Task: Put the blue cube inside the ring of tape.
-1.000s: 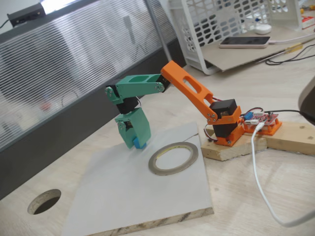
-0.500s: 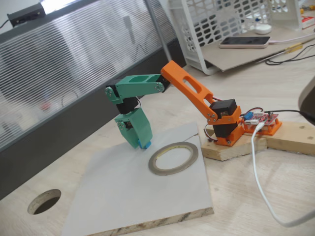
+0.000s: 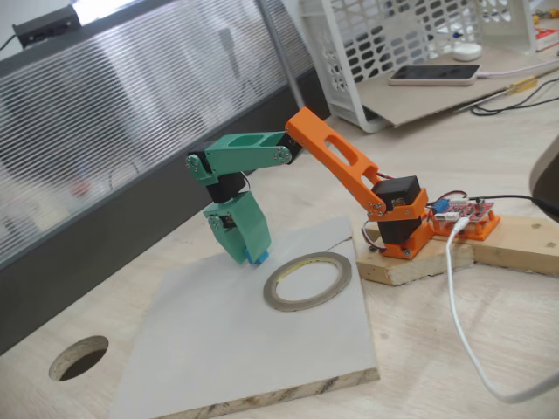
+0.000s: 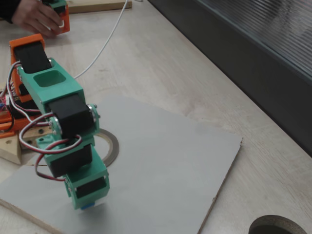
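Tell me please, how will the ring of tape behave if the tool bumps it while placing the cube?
The ring of tape lies flat and thin on the grey board, so it probably slides rather than tips or rolls. It looks light, so even a slight nudge from the tool holding the blue cube may shift it.

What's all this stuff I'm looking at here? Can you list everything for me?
blue cube: one, sky-blue, in the pincer's tip, beside the ring, outside it
ring of tape: one, grey-olive, flat on the grey board
grey board: one, on the wooden table
round hole: one, dark, cut in the tabletop
white basket: one, far back
phone: one, white, near the basket
white cable: one, across the table
pincer: one, green, on an orange-and-green arm
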